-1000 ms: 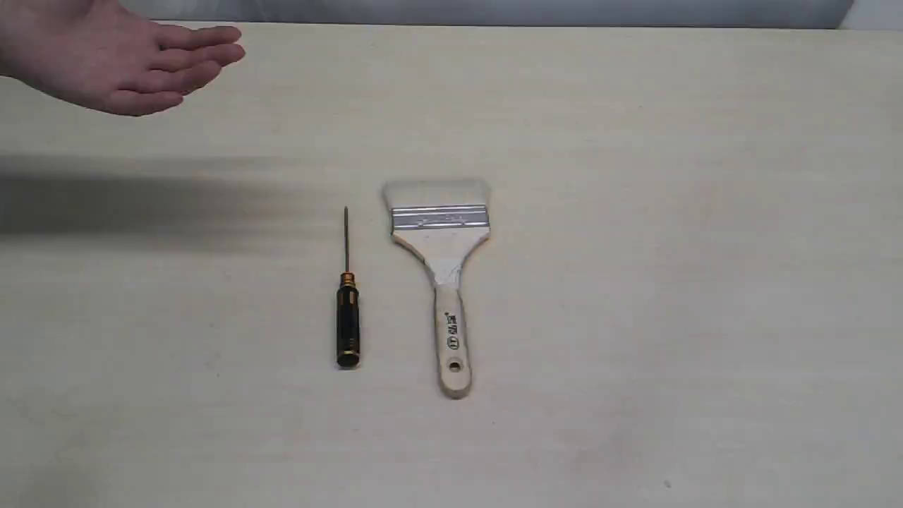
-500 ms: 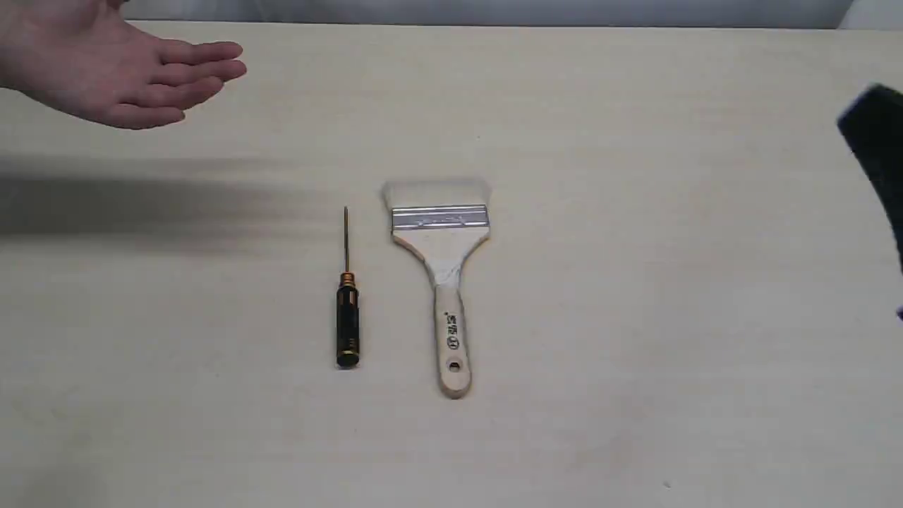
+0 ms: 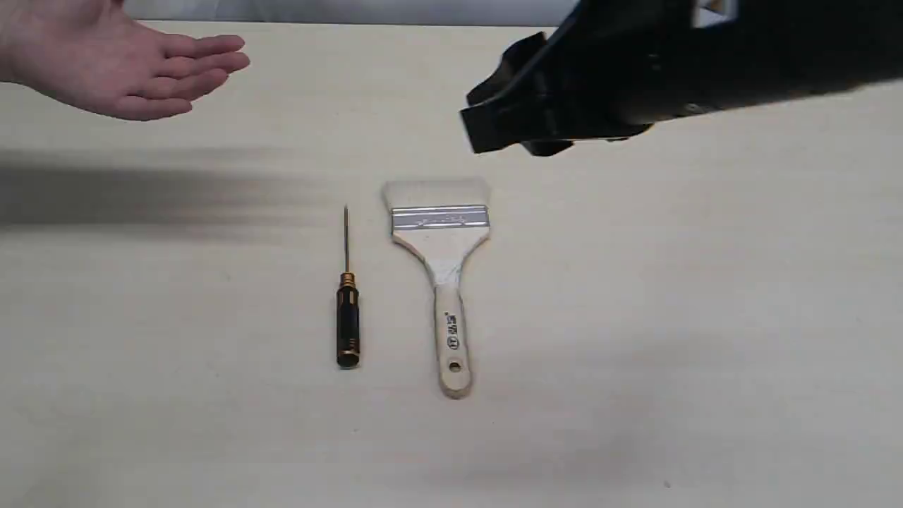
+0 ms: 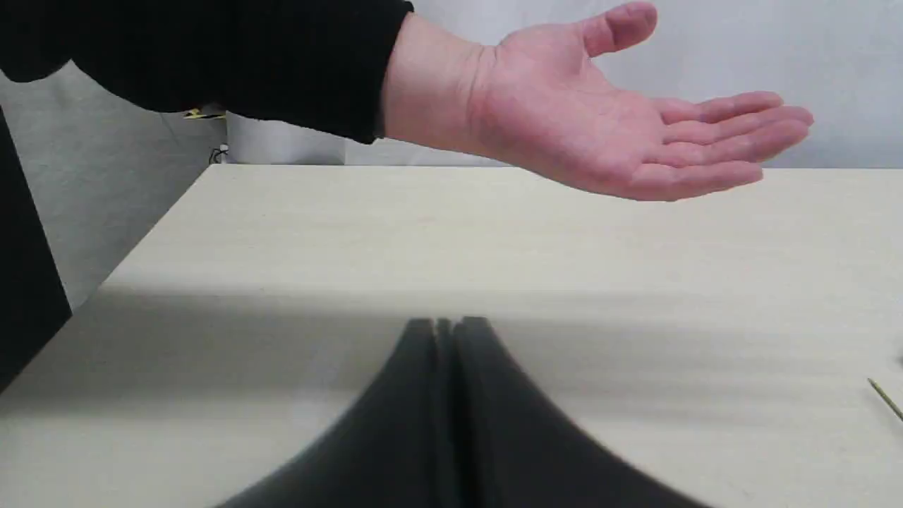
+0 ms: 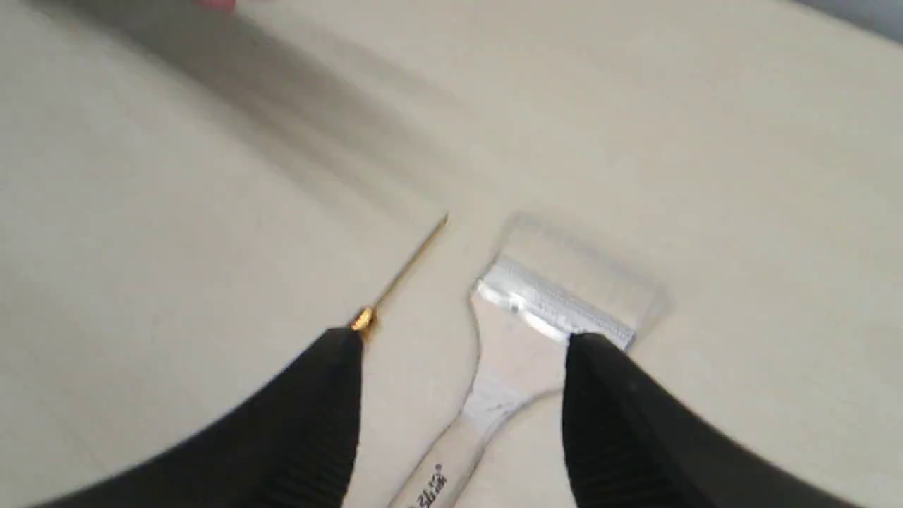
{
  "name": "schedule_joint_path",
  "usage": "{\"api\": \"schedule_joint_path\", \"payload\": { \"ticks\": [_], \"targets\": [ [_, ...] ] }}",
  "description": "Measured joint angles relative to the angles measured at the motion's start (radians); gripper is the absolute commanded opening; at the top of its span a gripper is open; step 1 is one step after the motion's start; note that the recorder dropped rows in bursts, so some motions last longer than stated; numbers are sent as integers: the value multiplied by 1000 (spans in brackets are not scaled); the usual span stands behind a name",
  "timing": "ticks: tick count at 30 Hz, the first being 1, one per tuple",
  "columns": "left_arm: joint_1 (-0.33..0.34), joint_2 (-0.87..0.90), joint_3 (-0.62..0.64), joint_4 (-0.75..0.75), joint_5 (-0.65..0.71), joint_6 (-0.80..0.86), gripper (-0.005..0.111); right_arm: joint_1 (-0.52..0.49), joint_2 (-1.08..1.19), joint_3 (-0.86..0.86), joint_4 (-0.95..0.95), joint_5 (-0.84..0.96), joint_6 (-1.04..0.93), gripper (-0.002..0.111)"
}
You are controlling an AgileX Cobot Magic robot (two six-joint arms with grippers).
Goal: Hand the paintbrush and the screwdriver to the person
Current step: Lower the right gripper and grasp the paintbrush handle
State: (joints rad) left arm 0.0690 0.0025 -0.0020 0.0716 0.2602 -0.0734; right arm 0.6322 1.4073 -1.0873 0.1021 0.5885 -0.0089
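Note:
The paintbrush point(image 3: 441, 268) lies flat mid-table, pale bristles toward the far edge and wooden handle toward the near edge. Just left of it, parallel, lies the screwdriver point(image 3: 347, 310) with its black handle nearest the front. My right gripper point(image 3: 494, 130) hovers above the table beyond the bristles. In its wrist view the right gripper point(image 5: 462, 346) is open, and between its fingers show the paintbrush point(image 5: 550, 310) ferrule and neck, with the screwdriver point(image 5: 405, 271) shaft beside one finger. The person's hand point(image 3: 127, 63) is held palm-up at the far left. My left gripper point(image 4: 444, 331) is shut and empty, held well above the table.
The pale wooden table point(image 3: 705, 317) carries only the two tools. A broad dark shadow point(image 3: 141, 197) crosses its left side. The person's black sleeve point(image 4: 211, 56) reaches in over the far-left table corner. The screwdriver's tip point(image 4: 885, 398) shows at the edge of the left wrist view.
My right arm has swept in from the right edge to above the table beyond the paintbrush. The hand has stayed almost still. Both tools lie where they were.

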Motion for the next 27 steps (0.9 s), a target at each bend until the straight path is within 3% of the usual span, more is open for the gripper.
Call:
{"api": "schedule_joint_path", "payload": {
  "ticks": [8, 18, 27],
  "targets": [
    [0, 0, 0, 0, 0, 0, 0, 0, 338, -206, -67, 145, 97, 48],
    [0, 0, 0, 0, 0, 0, 0, 10, 607, -231, -110, 173, 175, 48],
    [0, 0, 0, 0, 0, 0, 0, 10, 661, -232, -43, 108, 182, 48]
  ]
}}
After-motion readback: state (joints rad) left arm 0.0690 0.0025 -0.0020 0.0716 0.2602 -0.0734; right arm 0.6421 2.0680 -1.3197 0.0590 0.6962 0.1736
